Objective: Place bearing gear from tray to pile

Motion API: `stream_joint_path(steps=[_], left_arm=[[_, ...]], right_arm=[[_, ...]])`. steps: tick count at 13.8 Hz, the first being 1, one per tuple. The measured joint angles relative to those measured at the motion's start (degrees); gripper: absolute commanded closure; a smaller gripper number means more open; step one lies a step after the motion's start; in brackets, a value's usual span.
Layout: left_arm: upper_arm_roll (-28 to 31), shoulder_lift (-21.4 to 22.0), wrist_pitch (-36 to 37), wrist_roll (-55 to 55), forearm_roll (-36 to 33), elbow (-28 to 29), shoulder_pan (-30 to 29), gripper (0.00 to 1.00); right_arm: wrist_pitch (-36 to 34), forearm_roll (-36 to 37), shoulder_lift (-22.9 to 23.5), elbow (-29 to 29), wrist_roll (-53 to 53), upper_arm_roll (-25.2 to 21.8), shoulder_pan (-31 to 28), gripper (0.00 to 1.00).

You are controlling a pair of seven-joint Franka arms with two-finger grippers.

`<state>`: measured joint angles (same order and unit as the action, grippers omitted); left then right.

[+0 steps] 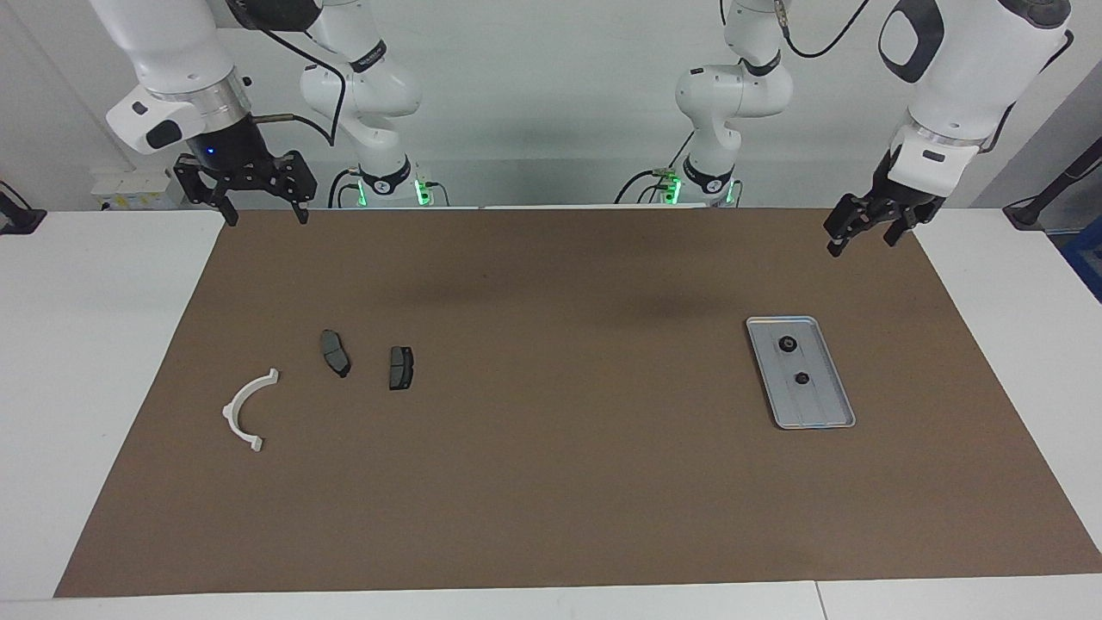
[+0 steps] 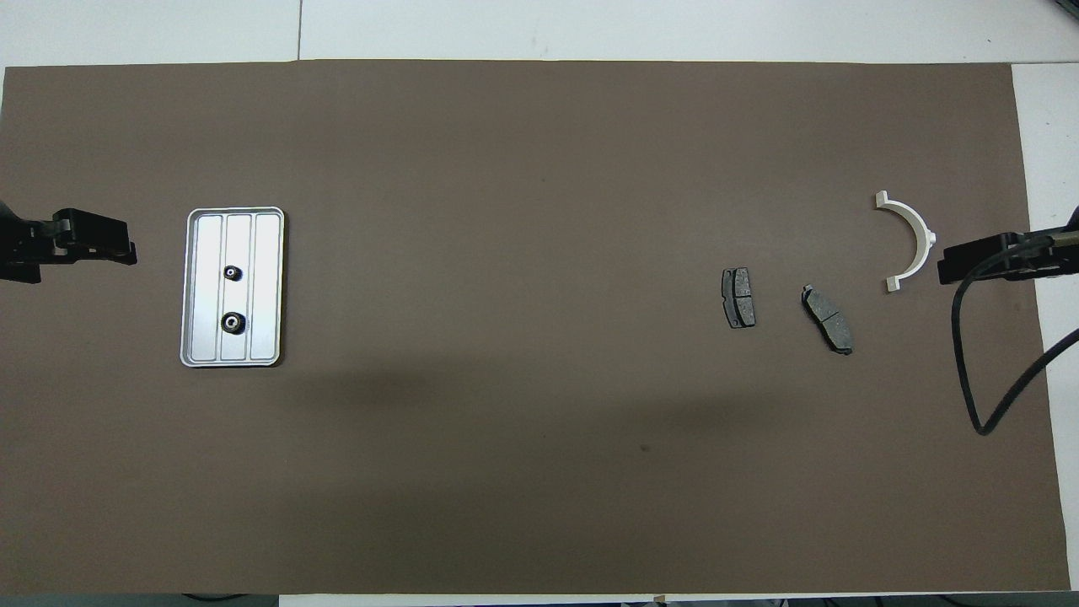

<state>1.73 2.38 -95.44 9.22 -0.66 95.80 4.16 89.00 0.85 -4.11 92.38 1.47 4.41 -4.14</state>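
Observation:
Two small black bearing gears lie in the silver ridged tray (image 1: 822, 405) (image 2: 268, 287) toward the left arm's end of the table. The larger bearing gear (image 1: 787, 344) (image 2: 233, 322) lies nearer to the robots than the smaller one (image 1: 801, 377) (image 2: 233, 272). The pile lies toward the right arm's end: a white half-ring bracket (image 1: 245, 413) (image 2: 915, 240) and two dark brake pads (image 1: 335, 353) (image 1: 400, 368) (image 2: 828, 319) (image 2: 738, 298). My left gripper (image 1: 863, 244) (image 2: 118, 251) hangs open and empty in the air beside the tray. My right gripper (image 1: 267, 218) (image 2: 952, 268) waits open and empty near the bracket.
A brown mat (image 1: 551, 474) (image 2: 506, 464) covers most of the white table (image 1: 86, 344). A black cable (image 2: 969, 379) loops down from the right arm over the mat's edge.

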Motion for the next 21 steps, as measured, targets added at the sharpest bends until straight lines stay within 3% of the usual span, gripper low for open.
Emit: stream_joint_path(steps=[11,17,18,21], left_arm=[[-0.33,-0.30,-2.30,-1.35,0.02,1.53,-0.02,0.00],[-0.13,-0.93,-19.26,-5.33,-0.02,17.20,-1.32,0.00],[-0.11,-1.67,-22.50,-6.10,-0.02,19.80,-2.31,0.12],[-0.04,-3.42,-29.21,-7.42,-0.02,25.74,-4.57,0.21]], right_arm=[[0.00,0.00,0.00,0.00,0.00,0.01,0.00,0.00],[0.00,0.00,0.00,0.00,0.00,0.09,0.02,0.00],[0.00,0.00,0.00,0.00,0.00,0.09,0.02,0.00],[0.00,0.00,0.00,0.00,0.00,0.09,0.03,0.00]])
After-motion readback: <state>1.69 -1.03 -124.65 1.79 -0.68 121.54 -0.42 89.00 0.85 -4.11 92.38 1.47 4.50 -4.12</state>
